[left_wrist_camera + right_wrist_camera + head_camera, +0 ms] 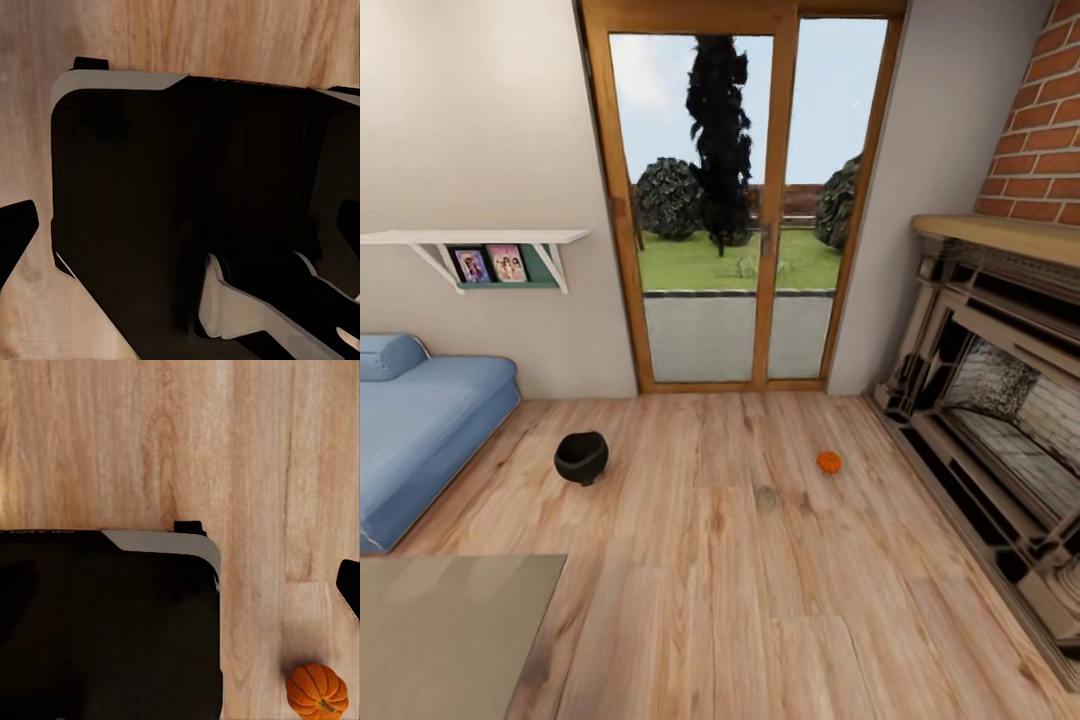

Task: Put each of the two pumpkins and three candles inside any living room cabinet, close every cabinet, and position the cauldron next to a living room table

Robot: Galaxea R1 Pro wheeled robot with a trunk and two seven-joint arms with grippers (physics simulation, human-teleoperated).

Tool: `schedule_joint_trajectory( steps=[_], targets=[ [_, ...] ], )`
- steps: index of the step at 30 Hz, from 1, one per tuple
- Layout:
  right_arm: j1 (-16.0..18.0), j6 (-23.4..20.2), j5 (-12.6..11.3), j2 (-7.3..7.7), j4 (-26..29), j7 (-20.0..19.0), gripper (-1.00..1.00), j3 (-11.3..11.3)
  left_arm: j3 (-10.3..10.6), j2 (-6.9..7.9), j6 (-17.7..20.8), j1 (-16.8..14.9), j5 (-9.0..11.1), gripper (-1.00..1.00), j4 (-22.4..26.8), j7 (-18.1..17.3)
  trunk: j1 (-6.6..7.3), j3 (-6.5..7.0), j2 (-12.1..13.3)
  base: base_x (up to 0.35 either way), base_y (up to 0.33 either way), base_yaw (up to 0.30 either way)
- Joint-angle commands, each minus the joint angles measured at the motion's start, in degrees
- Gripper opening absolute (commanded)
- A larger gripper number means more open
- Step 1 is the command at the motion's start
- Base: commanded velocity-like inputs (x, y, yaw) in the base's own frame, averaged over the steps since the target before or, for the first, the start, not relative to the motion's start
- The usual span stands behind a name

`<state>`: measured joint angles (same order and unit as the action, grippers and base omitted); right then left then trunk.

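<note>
The small ribbed orange pumpkin (829, 461) lies on the wood-plank floor (760, 600) near the fireplace (1000, 400). It looks light, stiff and round; grasp its sides. Finger opening: cannot tell.

Black cauldron (581, 457) upright on floor; orange pumpkin (829, 461) well apart; grey candle (766, 498) near pumpkin.

black cauldron (581, 457), orange ribbed pumpkin (829, 461), blue sofa (420, 420)

- Daylight is coming in through the glass doors (745, 210), lighting the room evenly and brightly.
- The cauldron (581, 457) is casting only a faint shadow.
- Straight edges are bending toward the head view's borders.
- Textures are rendering slightly soft.
</note>
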<state>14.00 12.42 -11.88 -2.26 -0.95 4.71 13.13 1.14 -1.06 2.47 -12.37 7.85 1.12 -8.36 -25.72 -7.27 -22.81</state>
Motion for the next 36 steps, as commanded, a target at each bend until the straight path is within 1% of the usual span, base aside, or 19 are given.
schedule_joint_trajectory(
  steps=[1,18,36],
  targets=[
    [0.1,0.2,-0.5,-0.03,-0.1,0.1,1.0,0.5,0.1,0.01,0.3,0.0,0.6,1.0,0.1,-0.2,-0.06,-0.11,-0.1,0.333,-0.059,0.0],
    [0.1,0.2,-0.5,-0.03,-0.1,0.1,1.0,0.5,0.2,0.01,0.3,0.0,0.6,1.0,0.1,-0.2,-0.06,-0.11,-0.1,0.329,-0.093,0.0],
    [0.1,0.2,-0.5,-0.03,-0.1,0.1,1.0,0.5,0.1,0.01,0.3,0.0,0.6,1.0,0.1,-0.1,-0.06,-0.11,-0.1,0.313,-0.141,0.0]
  ],
)
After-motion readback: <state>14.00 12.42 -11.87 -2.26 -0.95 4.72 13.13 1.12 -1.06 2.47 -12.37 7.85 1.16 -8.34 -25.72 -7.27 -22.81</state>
